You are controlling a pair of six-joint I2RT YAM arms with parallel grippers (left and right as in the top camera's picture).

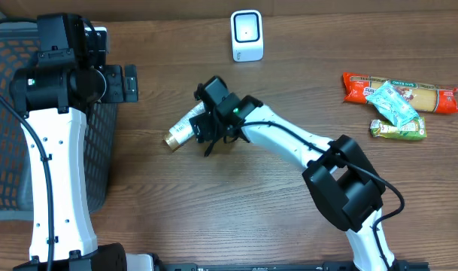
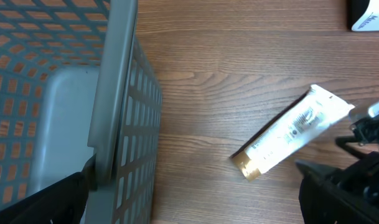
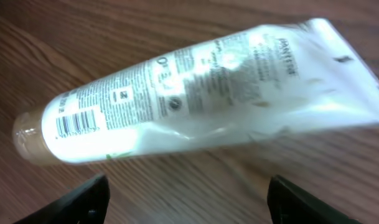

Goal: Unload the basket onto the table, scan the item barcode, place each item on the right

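A white tube [image 1: 185, 126] with a gold cap lies on the wooden table, cap toward the lower left. In the right wrist view the tube [image 3: 195, 93] fills the upper frame and its barcode [image 3: 77, 124] shows near the cap. My right gripper [image 1: 212, 133] hovers right at the tube's flat end; it [image 3: 188, 196] is open, with only bare wood between the fingers. The white scanner [image 1: 247, 35] stands at the back centre. My left gripper [image 2: 192, 202] is open above the basket's rim, and the tube [image 2: 289, 134] lies to its right.
A dark mesh basket [image 1: 7, 135] fills the left side, its grey rim [image 2: 114, 93] under the left wrist. At the far right lie an orange packet [image 1: 432, 96], a teal packet [image 1: 394, 105] and a small green one [image 1: 398, 129].
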